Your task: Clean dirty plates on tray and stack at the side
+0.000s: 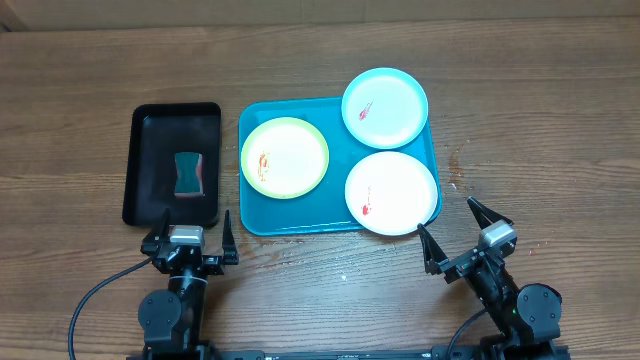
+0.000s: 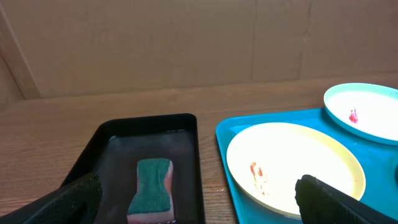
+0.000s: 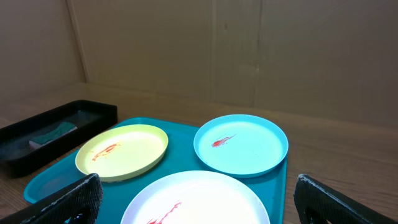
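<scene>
Green-topped pink sponge (image 2: 152, 194) lies in black rectangular tray (image 2: 149, 118) | red-smeared yellow round plate (image 2: 292, 165) on teal plastic tray (image 2: 267, 118)

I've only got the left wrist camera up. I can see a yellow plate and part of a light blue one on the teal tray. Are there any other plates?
Observer: Yes, a third one: a white plate at the near right corner of the teal tray.
Operator: Is that one dirty?
Observer: Yes, it has a red smear left of its middle.
Operator: And where's the right tool?
Observer: The right tool is open and empty, just off that corner of the tray, beside the white plate.
</scene>
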